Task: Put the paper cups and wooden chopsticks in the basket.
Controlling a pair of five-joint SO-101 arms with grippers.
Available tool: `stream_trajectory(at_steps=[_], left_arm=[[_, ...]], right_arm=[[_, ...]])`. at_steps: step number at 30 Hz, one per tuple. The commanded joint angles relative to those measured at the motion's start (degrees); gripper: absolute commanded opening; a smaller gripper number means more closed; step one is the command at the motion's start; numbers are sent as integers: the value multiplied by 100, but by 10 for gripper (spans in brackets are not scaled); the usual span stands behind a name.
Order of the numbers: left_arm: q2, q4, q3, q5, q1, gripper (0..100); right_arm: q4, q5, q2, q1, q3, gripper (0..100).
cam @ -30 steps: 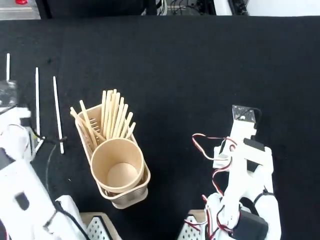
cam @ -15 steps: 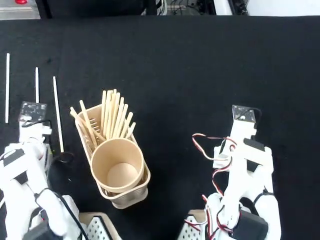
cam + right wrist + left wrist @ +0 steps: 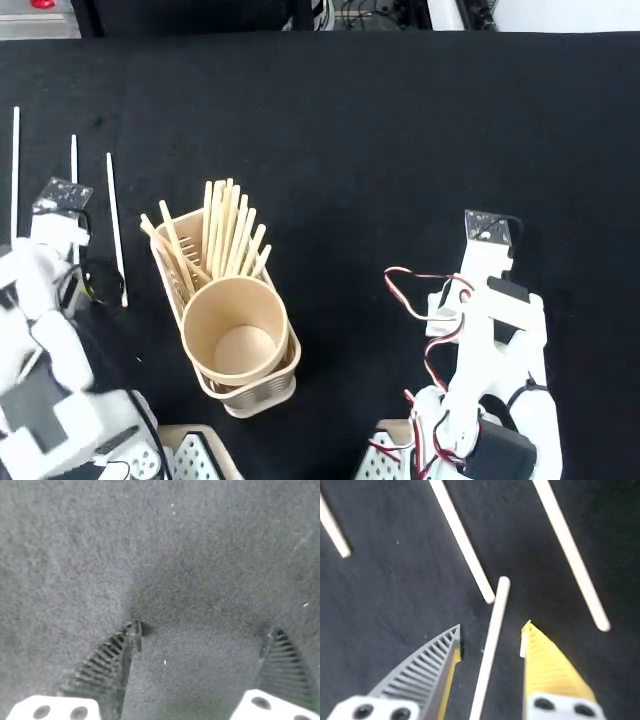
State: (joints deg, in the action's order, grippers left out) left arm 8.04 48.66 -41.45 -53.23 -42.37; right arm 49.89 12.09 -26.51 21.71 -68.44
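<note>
The beige basket [image 3: 262, 398] stands left of centre with a paper cup [image 3: 235, 330] upright in its near end and several wooden chopsticks [image 3: 225, 230] fanned out of its far end. Four loose chopsticks [image 3: 115, 220] lie on the black cloth farther left. My left arm [image 3: 45, 270] hangs over them. My left gripper [image 3: 492, 626] is open, and one chopstick [image 3: 490, 645] lies lengthwise between its grey and yellow fingers, with a gap on each side. Off to the right, my right gripper [image 3: 205, 627] is open above bare cloth, under the right arm [image 3: 490, 310].
Other loose chopsticks [image 3: 462, 540] [image 3: 570, 555] lie on the cloth just beyond the left fingertips. The black cloth [image 3: 380, 130] stretches bare between the basket and the right arm and across the far side. Equipment sits past the far table edge.
My left arm came down to just above the loose chopsticks, shifting only slightly across the table. The right arm, basket and cup kept still.
</note>
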Motion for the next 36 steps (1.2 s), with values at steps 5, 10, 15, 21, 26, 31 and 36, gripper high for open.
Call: stream_trajectory(at_steps=[5,10,15,21,26,31,36], left_arm=[[-1987,35,1508,-114,31,175],[-2242,44,1622,-79,57,46],[-1512,897,1657,-105,22,29],[220,2593,1613,-105,75,29],[1635,3727,1613,-70,215,30],[2391,3508,1666,642,330,30],[1653,1943,1895,2040,541,30]], right_arm=[[0,35,-57,44,-31,382],[0,35,-57,44,-31,382],[-9,35,-57,44,-31,382],[-9,35,-57,44,-31,382],[0,35,-57,53,-31,382],[0,35,-57,62,-31,382],[0,35,-57,62,-31,382]])
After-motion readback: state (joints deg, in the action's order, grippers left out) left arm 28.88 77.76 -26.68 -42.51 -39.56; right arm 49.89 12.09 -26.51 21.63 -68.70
